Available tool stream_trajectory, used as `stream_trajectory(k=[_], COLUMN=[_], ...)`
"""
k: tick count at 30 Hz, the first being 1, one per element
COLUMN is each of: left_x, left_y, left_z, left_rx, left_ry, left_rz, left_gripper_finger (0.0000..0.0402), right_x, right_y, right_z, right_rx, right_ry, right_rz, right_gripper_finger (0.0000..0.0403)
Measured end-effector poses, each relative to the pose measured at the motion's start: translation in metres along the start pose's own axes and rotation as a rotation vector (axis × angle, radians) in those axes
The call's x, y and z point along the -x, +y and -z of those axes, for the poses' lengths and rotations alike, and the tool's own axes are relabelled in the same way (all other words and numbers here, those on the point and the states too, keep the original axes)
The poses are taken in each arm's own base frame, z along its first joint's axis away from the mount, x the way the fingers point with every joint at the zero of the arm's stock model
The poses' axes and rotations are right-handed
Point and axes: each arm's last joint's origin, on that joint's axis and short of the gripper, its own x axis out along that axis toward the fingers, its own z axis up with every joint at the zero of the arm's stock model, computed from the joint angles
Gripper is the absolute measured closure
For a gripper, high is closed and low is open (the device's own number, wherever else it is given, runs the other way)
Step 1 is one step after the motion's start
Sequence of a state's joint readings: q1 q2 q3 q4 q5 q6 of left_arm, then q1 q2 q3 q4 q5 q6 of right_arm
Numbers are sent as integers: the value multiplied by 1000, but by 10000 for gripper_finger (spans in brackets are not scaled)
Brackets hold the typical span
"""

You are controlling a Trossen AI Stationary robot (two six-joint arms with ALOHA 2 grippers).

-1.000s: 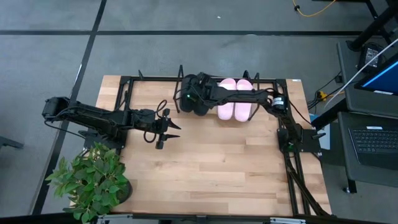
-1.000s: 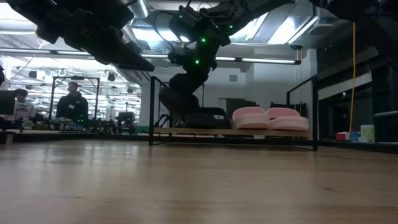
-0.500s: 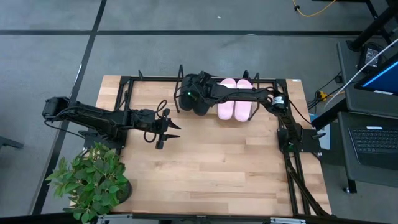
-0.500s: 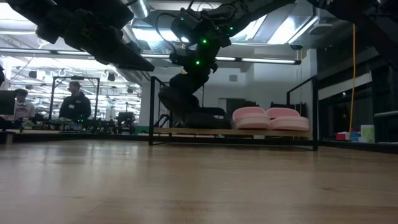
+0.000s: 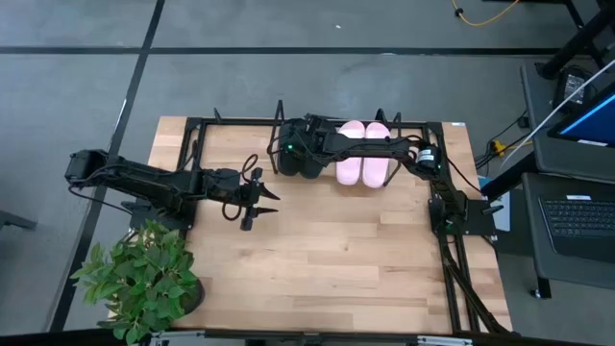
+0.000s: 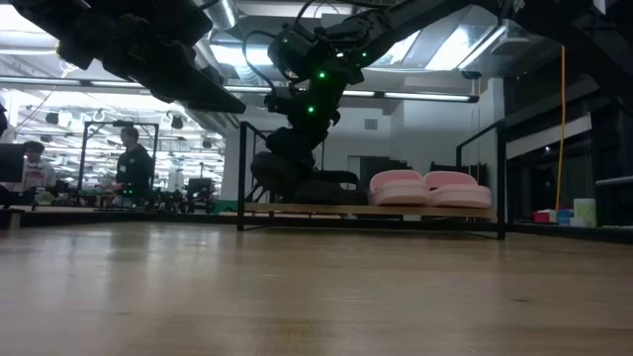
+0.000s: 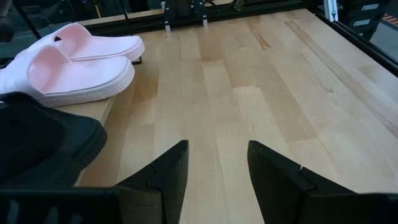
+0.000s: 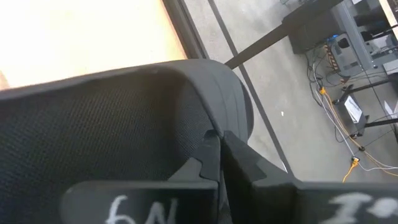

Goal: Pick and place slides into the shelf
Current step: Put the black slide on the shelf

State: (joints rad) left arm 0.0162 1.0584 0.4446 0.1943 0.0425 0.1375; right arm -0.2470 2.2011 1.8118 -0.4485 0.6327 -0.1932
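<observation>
The left pincer (image 5: 259, 200) hangs over the bare middle of the worktop (image 5: 327, 259), its two fingers (image 7: 171, 168) spread apart with nothing between them. It looks parked there to keep out of the other arm's way, ready if wanted.

Farther back, the shelf (image 5: 240, 125) runs along the worktop's far edge. On it the two pink slides (image 5: 363, 154) lie side by side and touching, heels toward the middle of the worktop, so they sit square on the sloping board. Just beside them, on the side away from the right arm's base, is a black slide (image 7: 43, 146), close against the nearer pink one.

The right pincer (image 5: 288, 154) is down at that black slide. In its own wrist view its fingers (image 8: 214, 155) come together on a thin edge of the black strap (image 8: 124, 118), pinching it. I judge it is seating this slide next to the others and has not let go yet.

Much is hidden. From above, the right arm covers the black footwear, so I cannot tell whether one black slide or two lie on the shelf. The level view shows only a dark mass (image 6: 297, 178) there. Whether the held slide rests fully on the board is also unclear.
</observation>
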Motion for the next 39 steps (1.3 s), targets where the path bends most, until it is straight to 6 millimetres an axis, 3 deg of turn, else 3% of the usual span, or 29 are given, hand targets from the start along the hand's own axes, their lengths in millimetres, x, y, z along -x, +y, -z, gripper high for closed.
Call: stream_trajectory(k=[15,19,31,39], left_x=[0,0,0,0], left_y=[0,0,0,0], left_z=[0,0,0,0], left_rx=[0,0,24,25], left_ry=[0,0,0,0], left_rz=[0,0,0,0], left_gripper_finger=[244,244,244,244], right_x=[-1,-1,-1,-1], right_y=[-1,-1,0,0], right_z=[0,1,3,3], right_rx=[31,125,166,170], right_ry=[-1,8,27,32], right_rz=[27,26,23,22], right_gripper_finger=[383,362,282,263])
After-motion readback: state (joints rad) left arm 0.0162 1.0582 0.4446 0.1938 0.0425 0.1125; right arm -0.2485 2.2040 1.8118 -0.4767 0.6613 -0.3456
